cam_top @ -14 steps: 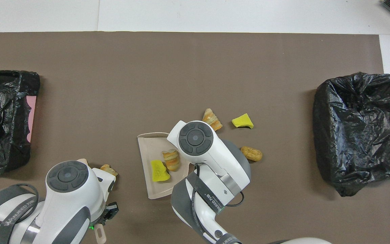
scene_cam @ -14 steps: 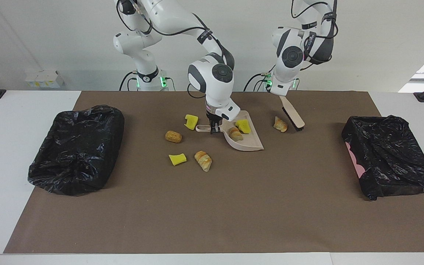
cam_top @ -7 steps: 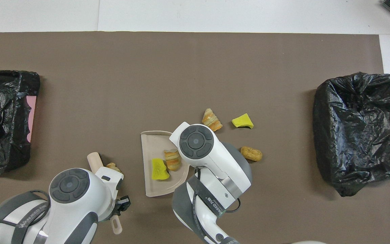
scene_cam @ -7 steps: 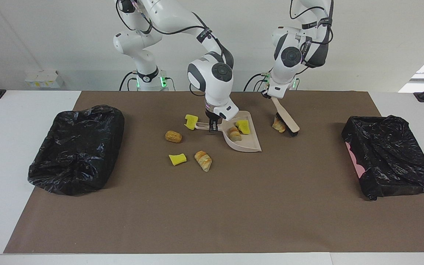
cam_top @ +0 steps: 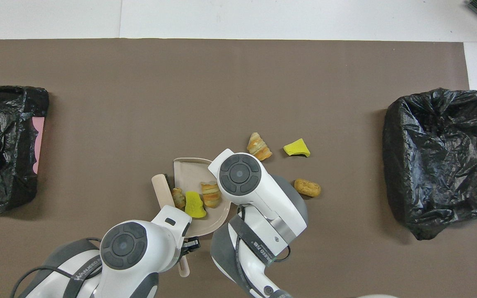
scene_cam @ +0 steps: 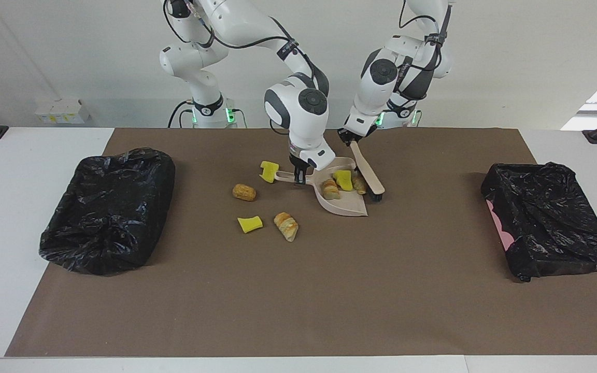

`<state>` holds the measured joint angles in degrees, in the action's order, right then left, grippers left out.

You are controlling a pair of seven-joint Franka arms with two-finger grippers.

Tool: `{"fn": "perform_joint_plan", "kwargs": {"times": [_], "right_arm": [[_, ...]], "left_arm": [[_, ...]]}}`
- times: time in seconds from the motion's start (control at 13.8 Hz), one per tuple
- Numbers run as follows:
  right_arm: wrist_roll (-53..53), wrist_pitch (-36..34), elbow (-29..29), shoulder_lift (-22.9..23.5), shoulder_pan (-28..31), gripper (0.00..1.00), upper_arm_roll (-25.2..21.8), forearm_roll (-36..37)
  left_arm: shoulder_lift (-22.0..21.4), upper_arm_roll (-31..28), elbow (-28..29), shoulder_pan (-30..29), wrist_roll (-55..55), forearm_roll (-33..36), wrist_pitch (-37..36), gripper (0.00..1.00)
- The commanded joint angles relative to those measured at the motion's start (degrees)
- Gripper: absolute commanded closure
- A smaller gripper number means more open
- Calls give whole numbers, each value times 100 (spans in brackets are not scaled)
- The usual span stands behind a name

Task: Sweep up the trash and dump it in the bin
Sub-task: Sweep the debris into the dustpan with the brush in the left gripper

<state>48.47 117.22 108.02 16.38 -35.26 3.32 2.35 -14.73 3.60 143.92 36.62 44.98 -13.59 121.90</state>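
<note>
My right gripper point(scene_cam: 299, 178) is shut on the handle of the beige dustpan point(scene_cam: 347, 207), which rests on the brown mat. My left gripper point(scene_cam: 347, 137) is shut on the beige brush point(scene_cam: 368, 173), whose bristles touch the mat at the pan's open edge. A croissant piece point(scene_cam: 330, 189), a yellow sponge chunk point(scene_cam: 343, 180) and a second croissant piece point(scene_cam: 359, 184) lie in the pan, the last against the brush. On the mat lie a yellow chunk point(scene_cam: 269, 171) by the handle, a bread roll point(scene_cam: 244, 192), another yellow chunk point(scene_cam: 250, 224) and a croissant point(scene_cam: 286, 226).
Two bins lined with black bags stand on the mat, one at the right arm's end point(scene_cam: 107, 210) and one at the left arm's end point(scene_cam: 552, 217). In the overhead view the pan point(cam_top: 189, 171) and brush point(cam_top: 162, 190) lie close to both arms' wrists.
My left arm swept the brush across the mat to the dustpan and pushed the loose croissant piece into its mouth. The dustpan turned slightly.
</note>
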Motion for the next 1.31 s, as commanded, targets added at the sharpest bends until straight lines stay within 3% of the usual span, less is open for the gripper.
{"fn": "perform_joint_plan", "kwargs": {"times": [0.0, 0.36, 0.51, 0.73, 0.94, 1.23], "right_arm": [[-399, 214, 79, 59, 2, 100, 37, 12], [-444, -15, 61, -160, 177, 100, 37, 3], [-348, -191, 52, -345, 361, 100, 37, -6], [336, -463, -9, -600, 800, 100, 37, -180], [1109, -595, -88, -802, 1336, 100, 37, -612], [2304, -1131, -440, -803, 2144, 100, 37, -850]], "left_arm": [[215, -70, -329, 241, -200, -153, 0, 100], [234, -114, -821, 127, -236, -153, -306, 100], [190, -131, -848, -171, -253, -109, -588, 100], [155, -123, -787, -383, -262, 381, -764, 100], [-99, -79, -516, -269, -262, 445, -677, 100], [-232, -61, -234, 564, 166, 436, -624, 100]]}}
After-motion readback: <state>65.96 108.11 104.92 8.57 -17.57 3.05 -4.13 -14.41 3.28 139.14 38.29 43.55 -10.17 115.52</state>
